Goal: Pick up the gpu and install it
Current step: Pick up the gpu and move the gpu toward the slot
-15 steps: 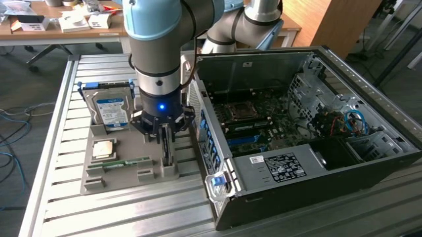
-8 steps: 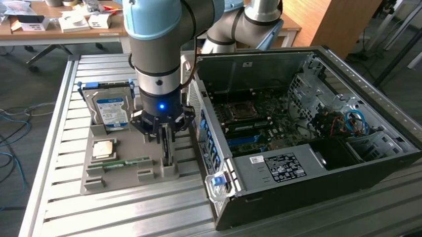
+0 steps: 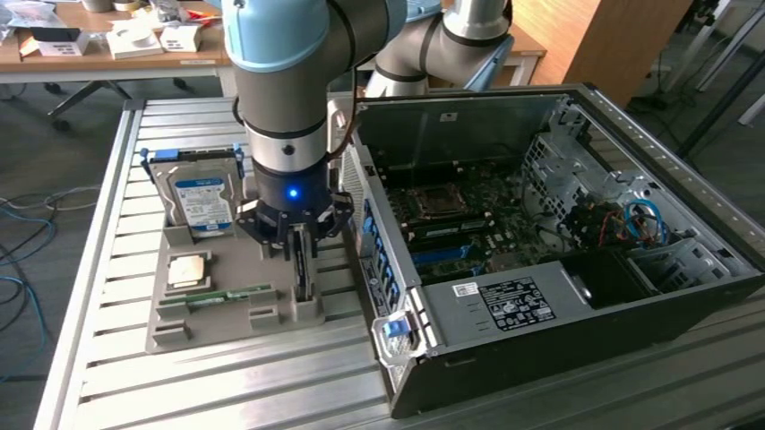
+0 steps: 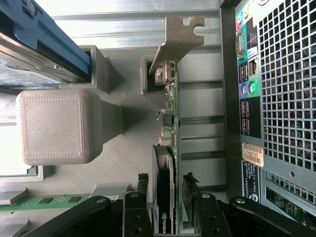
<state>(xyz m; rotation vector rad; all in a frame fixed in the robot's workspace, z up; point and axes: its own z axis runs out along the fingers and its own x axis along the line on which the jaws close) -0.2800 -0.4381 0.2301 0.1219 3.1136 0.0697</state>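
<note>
- Wrist view: the gpu (image 4: 167,128) stands on edge in the grey holder (image 4: 113,163), its metal bracket at the end far from the gripper (image 4: 166,178).
- The claw's fingers (image 4: 142,185) are part open, one on each side of the card.
- Exterior view: the holder sits just beside the open computer case (image 3: 669,296), on the exterior view's left.

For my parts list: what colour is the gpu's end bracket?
Pale silvery metal. The bracket shows best in the wrist view.
</note>
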